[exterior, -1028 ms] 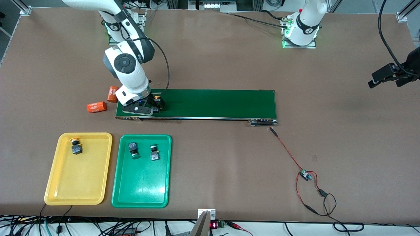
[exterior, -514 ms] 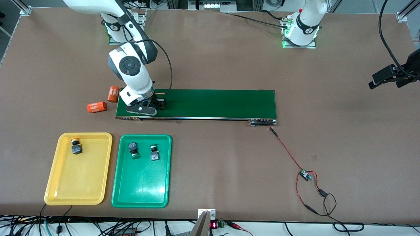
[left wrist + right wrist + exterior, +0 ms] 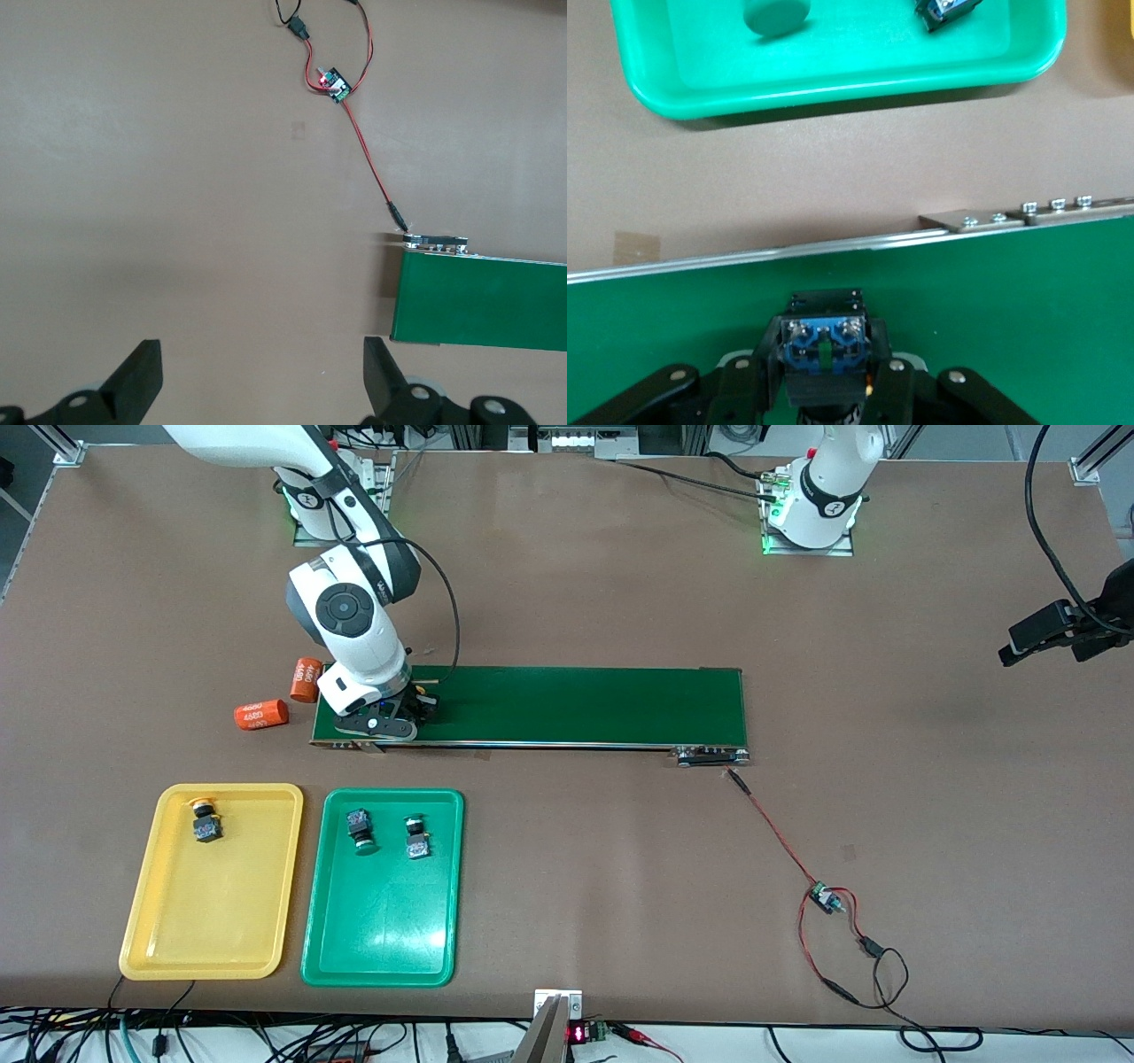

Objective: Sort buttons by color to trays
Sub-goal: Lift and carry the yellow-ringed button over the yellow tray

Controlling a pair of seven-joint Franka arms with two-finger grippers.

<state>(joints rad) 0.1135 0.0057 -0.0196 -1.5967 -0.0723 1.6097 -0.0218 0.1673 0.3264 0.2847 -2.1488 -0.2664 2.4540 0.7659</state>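
Note:
My right gripper (image 3: 400, 710) is down on the dark-green belt (image 3: 576, 704) at the right arm's end. It is shut on a button (image 3: 822, 338), fingers pressed against both sides of the blue-black body; the cap is hidden. One yellow-capped button (image 3: 205, 821) lies in the yellow tray (image 3: 213, 921). Two buttons (image 3: 359, 830) (image 3: 416, 838) lie in the green tray (image 3: 381, 948), which the right wrist view also shows (image 3: 833, 84). My left gripper (image 3: 261, 354) waits open over bare table at the left arm's end.
Two orange cylinders (image 3: 261, 715) (image 3: 305, 679) lie on the table beside the belt's end at the right arm's side. A red-and-black wire with a small circuit board (image 3: 826, 899) runs from the belt's other end (image 3: 478, 301) toward the front camera.
The right gripper's fingers have closed onto the button on the belt, and its hand shifted slightly over it. The left arm has not moved.

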